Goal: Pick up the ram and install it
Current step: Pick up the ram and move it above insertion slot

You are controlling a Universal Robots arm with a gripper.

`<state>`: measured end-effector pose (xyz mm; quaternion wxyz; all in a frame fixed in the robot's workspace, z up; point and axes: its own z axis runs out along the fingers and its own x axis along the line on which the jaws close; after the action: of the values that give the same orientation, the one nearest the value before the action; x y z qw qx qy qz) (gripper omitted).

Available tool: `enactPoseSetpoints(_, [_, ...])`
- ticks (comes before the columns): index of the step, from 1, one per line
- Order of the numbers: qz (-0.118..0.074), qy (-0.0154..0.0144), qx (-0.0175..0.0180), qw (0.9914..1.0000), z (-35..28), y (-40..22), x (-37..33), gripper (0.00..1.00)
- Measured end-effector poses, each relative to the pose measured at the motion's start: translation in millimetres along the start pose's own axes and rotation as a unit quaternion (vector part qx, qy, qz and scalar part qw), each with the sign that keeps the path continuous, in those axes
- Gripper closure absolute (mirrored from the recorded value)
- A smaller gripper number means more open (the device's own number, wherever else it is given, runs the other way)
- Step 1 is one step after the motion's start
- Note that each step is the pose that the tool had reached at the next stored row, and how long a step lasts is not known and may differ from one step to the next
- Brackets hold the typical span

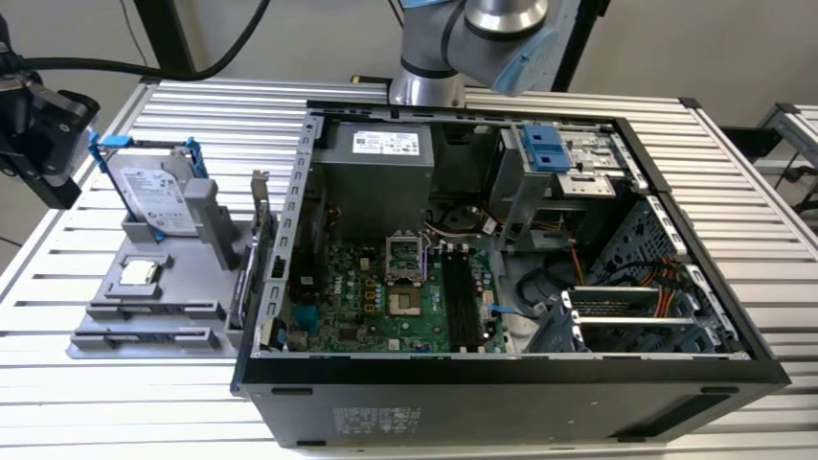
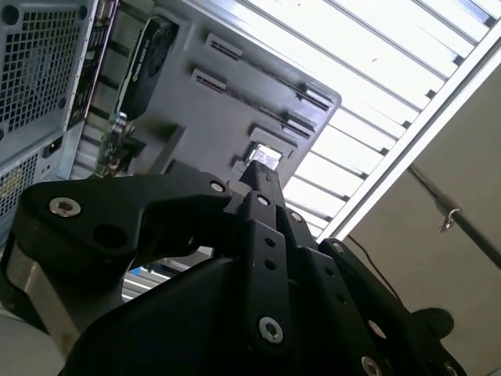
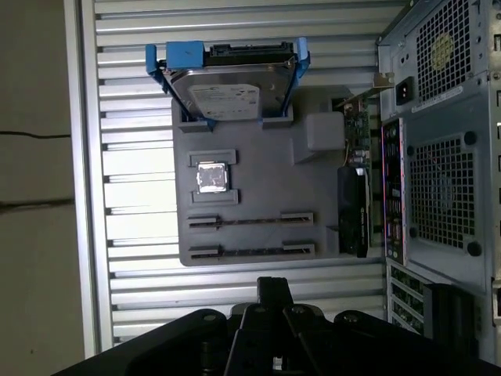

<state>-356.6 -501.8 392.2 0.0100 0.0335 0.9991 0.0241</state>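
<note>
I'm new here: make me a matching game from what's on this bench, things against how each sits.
1 hard drive
2 processor chip
3 computer case

A lies flat in a recess of the grey tray
B open, motherboard showing
C upright in a blue frame

Pairs: 1-C, 2-A, 3-B

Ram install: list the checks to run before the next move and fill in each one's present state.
1. ram located: ok, a stick stands in each of the two long holders on the grey tray.
2. gripper apart from the computer case: ok, it hangs beside the tray.
3. motherboard slots exposed, side panel off: ok.
4. hard drive and processor chip seated in the tray: ok.
</note>
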Motion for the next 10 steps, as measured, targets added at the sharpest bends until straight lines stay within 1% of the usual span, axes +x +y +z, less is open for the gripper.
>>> enactPoseSetpoints(4, [-0.014, 0.0006, -0.0002, 0.99991, 0.0, 0.1, 0.1, 1.0])
enactPoseSetpoints(10, [-0.037, 0.0018, -0.0006, 0.9993, 0.0, 0.1, 0.0, 1.0])
